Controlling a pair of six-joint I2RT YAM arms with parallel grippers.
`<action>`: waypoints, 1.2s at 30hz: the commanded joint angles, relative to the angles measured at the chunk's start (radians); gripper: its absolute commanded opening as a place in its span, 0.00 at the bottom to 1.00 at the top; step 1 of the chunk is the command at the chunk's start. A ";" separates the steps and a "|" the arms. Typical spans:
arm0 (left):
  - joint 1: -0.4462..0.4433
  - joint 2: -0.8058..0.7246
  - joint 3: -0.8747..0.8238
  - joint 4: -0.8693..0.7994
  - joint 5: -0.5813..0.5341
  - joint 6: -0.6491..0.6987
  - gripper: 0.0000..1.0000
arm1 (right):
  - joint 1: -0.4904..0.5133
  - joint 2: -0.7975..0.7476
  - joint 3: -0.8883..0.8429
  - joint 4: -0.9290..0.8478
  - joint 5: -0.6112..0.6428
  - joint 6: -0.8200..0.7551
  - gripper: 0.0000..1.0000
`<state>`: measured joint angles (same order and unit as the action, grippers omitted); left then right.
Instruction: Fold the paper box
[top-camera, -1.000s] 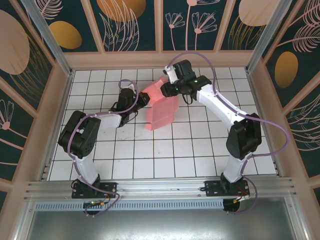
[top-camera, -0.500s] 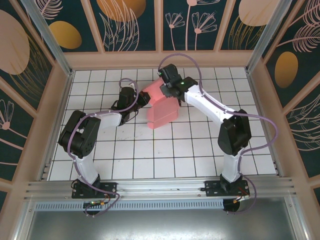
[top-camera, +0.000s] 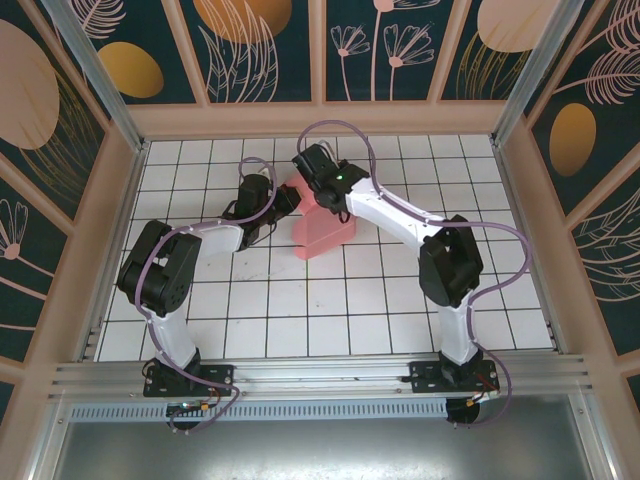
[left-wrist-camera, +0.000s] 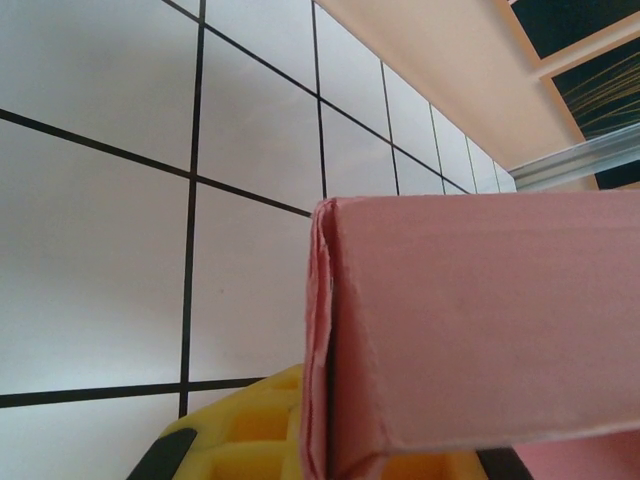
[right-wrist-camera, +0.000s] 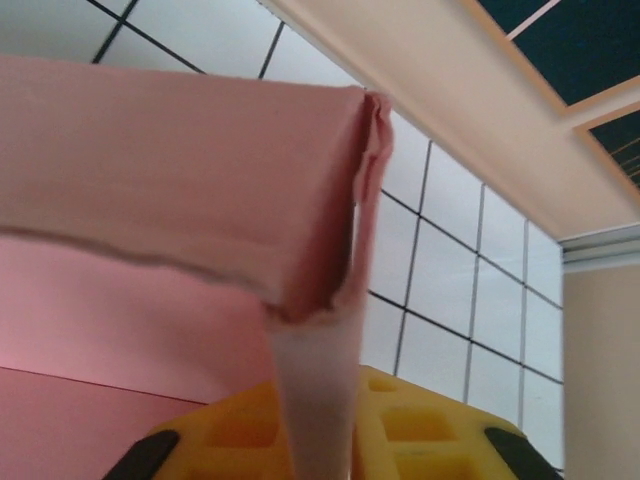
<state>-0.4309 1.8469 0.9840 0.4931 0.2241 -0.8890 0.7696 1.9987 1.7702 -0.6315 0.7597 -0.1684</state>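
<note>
- The paper box (top-camera: 328, 232) lay just above the middle of the top view, on the white tiled floor (top-camera: 300, 310), between the two grippers
- The left gripper (top-camera: 285, 200) met the box from the left; it was clamped on the box's edge, and in the left wrist view that folded edge (left-wrist-camera: 325, 340) ran down into the yellow pad (left-wrist-camera: 240, 435) at the bottom of the frame
- The right gripper (top-camera: 310, 188) reached over the box's upper end; the right arm (top-camera: 400, 215) crossed the upper right part of the box and hid it from above
- In the right wrist view a narrow flap (right-wrist-camera: 315, 400) hung from the box corner (right-wrist-camera: 355, 150) down across the yellow pad (right-wrist-camera: 420, 430); whether the jaws pinched that flap could not be told
- Box material: plain pink thin card, matte, with sharp creases; the layers at the corner were slightly crumpled and parted
- Floor: glossy white square tiles with dark grout lines
- Surroundings: a tan wall (top-camera: 320, 118) bordered the floor at the top of the frame, dark panels (top-camera: 270, 50) with leaf and flower prints stood above it, and an aluminium rail (top-camera: 320, 375) ran across the bottom
- Purple cables (top-camera: 530, 240) looped along both arms, clear of the box
</note>
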 joint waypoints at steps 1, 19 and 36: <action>-0.002 -0.009 0.053 0.085 0.054 -0.035 0.00 | 0.016 0.051 -0.008 -0.010 0.070 -0.017 0.01; -0.002 0.009 0.080 0.024 0.056 -0.076 0.00 | 0.017 0.048 -0.090 0.113 0.201 -0.037 0.00; -0.002 0.017 0.100 -0.018 0.052 -0.069 0.00 | 0.041 -0.106 -0.168 0.260 0.074 -0.017 0.56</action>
<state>-0.4301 1.8618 1.0443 0.4339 0.2474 -0.9413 0.7925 1.9678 1.6260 -0.4252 0.8837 -0.1883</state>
